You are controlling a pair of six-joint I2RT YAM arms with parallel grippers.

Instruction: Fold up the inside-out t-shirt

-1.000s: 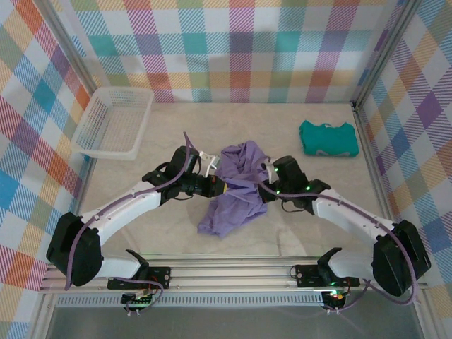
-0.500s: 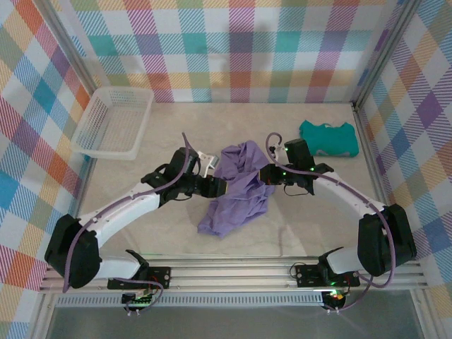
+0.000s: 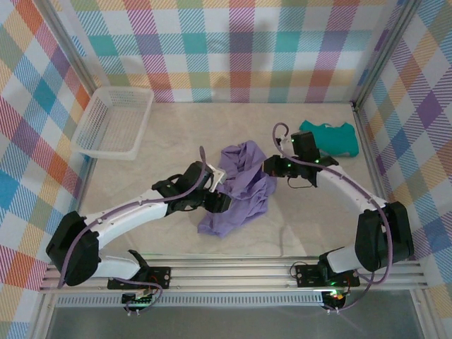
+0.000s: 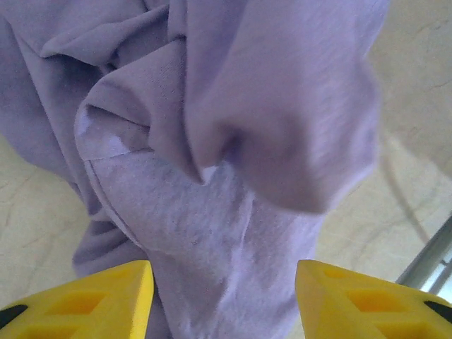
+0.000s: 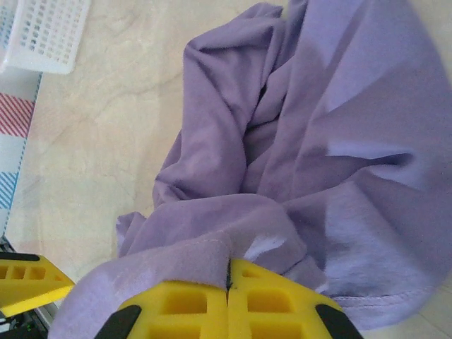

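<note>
The inside-out t-shirt (image 3: 239,189) lies crumpled in a lavender heap at the middle of the table. At its left edge is my left gripper (image 3: 223,202). Its yellow fingertips (image 4: 106,296) stand wide apart over a purple fold (image 4: 226,233) that runs between them, untouched by either tip. My right gripper (image 3: 271,167) is at the heap's upper right. Its yellow fingers (image 5: 282,300) are shut together with a hemmed edge of the t-shirt (image 5: 183,261) pinched in the seam, and the rest of the cloth (image 5: 332,141) spreads out beyond them.
A white mesh basket (image 3: 113,121) stands at the back left, seen also as a corner (image 5: 42,32) in the right wrist view. A folded teal garment (image 3: 328,138) lies at the back right, just behind the right arm. Plaid walls enclose the pale tabletop (image 3: 169,141).
My left gripper has opened, let go of the shirt and slid slightly nearer along its edge. My right gripper stayed shut and drew its piece of cloth slightly toward the back.
</note>
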